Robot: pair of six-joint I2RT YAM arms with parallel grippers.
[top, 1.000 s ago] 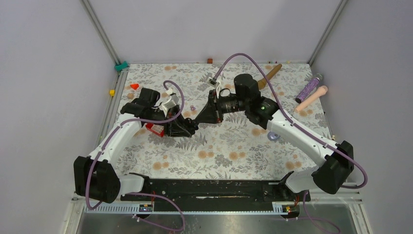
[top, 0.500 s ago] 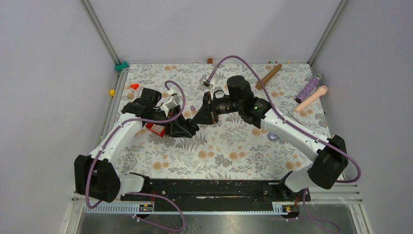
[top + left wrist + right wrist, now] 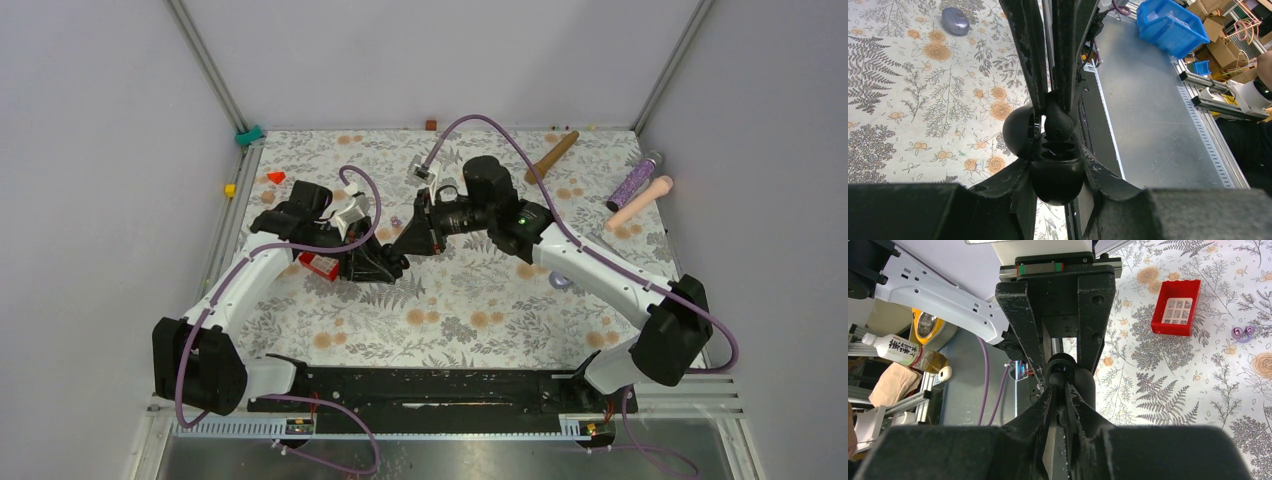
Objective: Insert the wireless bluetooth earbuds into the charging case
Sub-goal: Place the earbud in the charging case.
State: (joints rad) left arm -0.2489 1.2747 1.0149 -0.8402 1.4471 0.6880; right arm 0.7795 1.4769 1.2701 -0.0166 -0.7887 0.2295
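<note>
A: Quick rundown pls, biggest first.

B: Flowery worktop (image 3: 470,310) is carrying everything. Left arm (image 3: 255,275) & right arm (image 3: 600,275) are both reaching in & meeting nr the ctr, tip to tip.

A: Loose stuff?

B: Wooden stick (image 3: 553,155), pink stick (image 3: 640,203) & glittery purple tube (image 3: 634,181) are lying at the far right, well apart from the meeting point. Red tray (image 3: 1175,307) is sitting just beside the left arm's wrist, w/ a white grid insert in it. Small grey-lilac oval pod (image 3: 955,21) is lying by the right arm's forearm.

A: Jaws?

B: Left jaws are clamping the black charging case (image 3: 1057,172) round its lower half. The lid (image 3: 1020,132) is hanging open to one side, and two sockets are showing. Right jaws are pinching narrow on a black earbud (image 3: 1058,120), coming in from the opposite side.

A: Is the bud in?

B: It's touching the case's open top, sitting right over the sockets. Can't tell if it's seated.

A: Other buds?

B: Two pale purple earbuds (image 3: 1242,333) are lying together on the worktop, nr the tray but apart from it.
</note>
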